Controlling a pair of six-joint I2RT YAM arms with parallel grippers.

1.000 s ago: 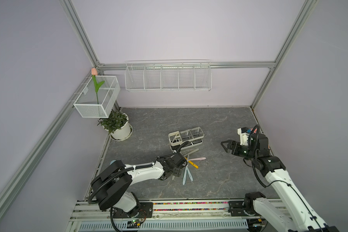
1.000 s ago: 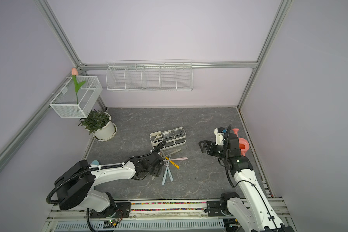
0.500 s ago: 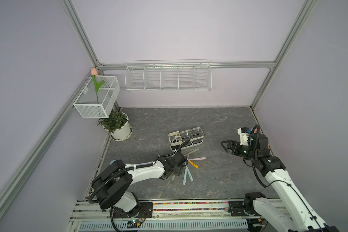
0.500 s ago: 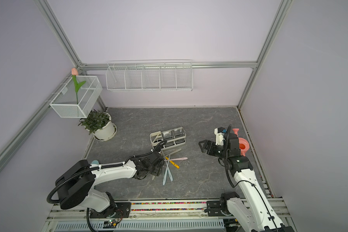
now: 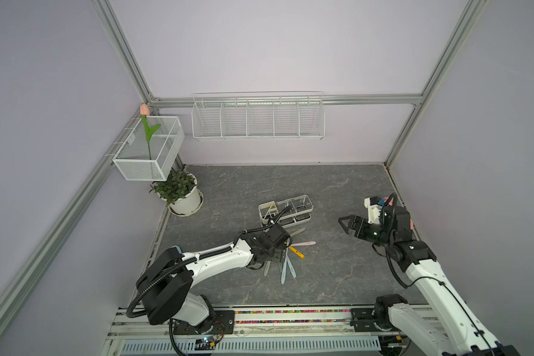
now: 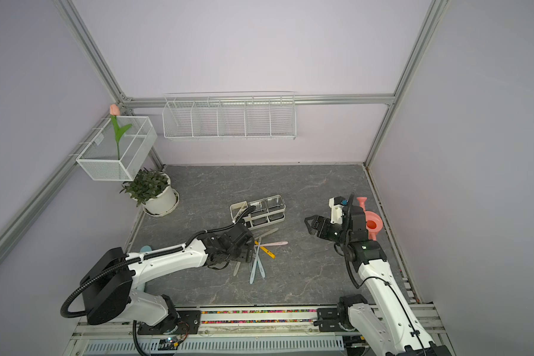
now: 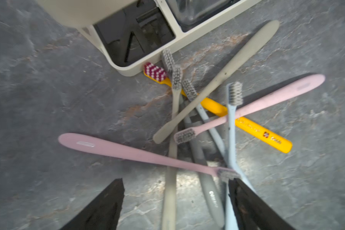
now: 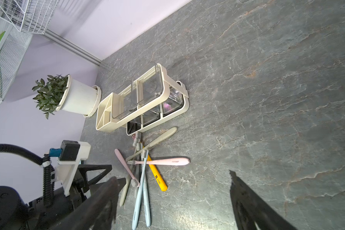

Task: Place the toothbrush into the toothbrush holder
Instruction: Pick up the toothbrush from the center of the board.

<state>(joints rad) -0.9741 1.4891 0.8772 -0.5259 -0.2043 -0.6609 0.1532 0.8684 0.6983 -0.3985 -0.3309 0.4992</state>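
Note:
The cream-white toothbrush holder point(image 5: 285, 211) point(image 6: 258, 209) point(image 8: 141, 103) stands mid-table with nothing in its bin or its two clear cups. Just in front of it, several toothbrushes point(image 5: 285, 255) point(image 6: 259, 255) point(image 8: 143, 165) lie crossed in a pile: pink, beige, grey, pale blue and one yellow point(image 7: 247, 123). My left gripper point(image 5: 278, 255) point(image 7: 175, 183) hangs open and low over the pile. A beige handle point(image 7: 169, 199) and a grey handle point(image 7: 211, 195) lie on the table between its fingers. A pink brush's head point(image 7: 225, 173) lies below one fingertip. My right gripper point(image 5: 346, 225) point(image 8: 173, 177) is open and empty, raised off to the right.
A potted plant point(image 5: 179, 197) stands at the back left under a white mesh box point(image 5: 148, 148) holding a tulip. A long wire basket point(image 5: 258, 120) hangs on the back wall. A pink object point(image 6: 372, 223) sits behind my right arm by the right edge.
My left gripper has shifted slightly over the pile and its jaws have opened a little wider. The right arm has not moved.

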